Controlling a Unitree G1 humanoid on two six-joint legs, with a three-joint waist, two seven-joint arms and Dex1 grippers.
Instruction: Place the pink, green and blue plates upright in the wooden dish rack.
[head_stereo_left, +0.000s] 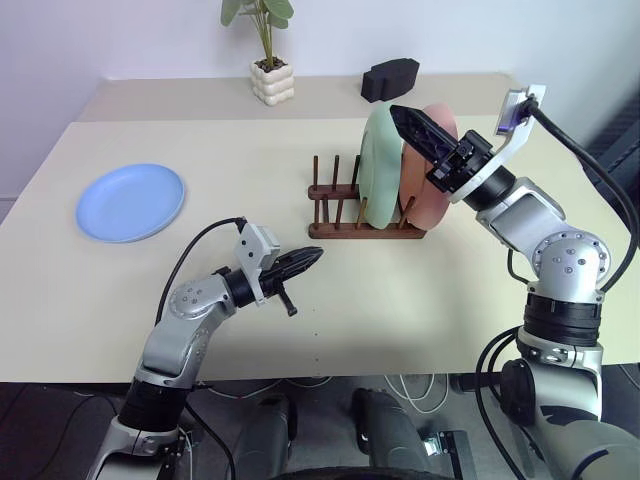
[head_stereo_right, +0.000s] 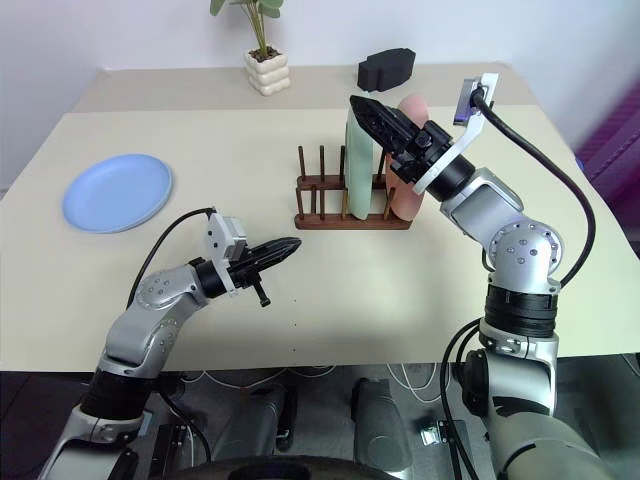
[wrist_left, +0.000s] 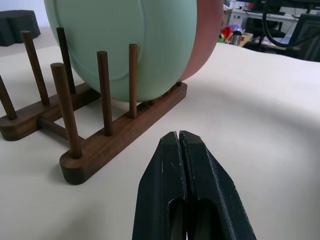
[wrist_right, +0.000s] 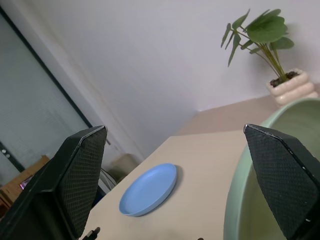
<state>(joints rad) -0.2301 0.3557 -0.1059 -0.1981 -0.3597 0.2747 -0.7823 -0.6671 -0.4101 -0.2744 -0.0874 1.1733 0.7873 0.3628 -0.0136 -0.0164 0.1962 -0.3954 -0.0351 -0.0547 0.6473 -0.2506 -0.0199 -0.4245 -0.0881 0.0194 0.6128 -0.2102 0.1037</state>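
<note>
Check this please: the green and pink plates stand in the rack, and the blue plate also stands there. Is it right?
Not quite. The green plate and pink plate stand in the rack, but the blue plate lies flat on the table, as the left eye view shows.

Left arm low on the robot's left, elbow bent, forearm reaching forward and toward the middle. Left gripper (head_stereo_left: 312, 257) roughly level, pointing forward-right, its two black fingers (wrist_left: 170, 185) pressed flat together, nothing between them. A cable loops from the left wrist back along the forearm.

Right arm raised higher on the right side, forearm angled up and inward. Right gripper (head_stereo_right: 365, 108) points forward-left and slightly upward. Its fingers (wrist_right: 82, 175) stand spread wide apart in the right wrist view, nothing clamped between them. Wrist camera bracket sticks up behind the right gripper, cable trailing off to the right.
</note>
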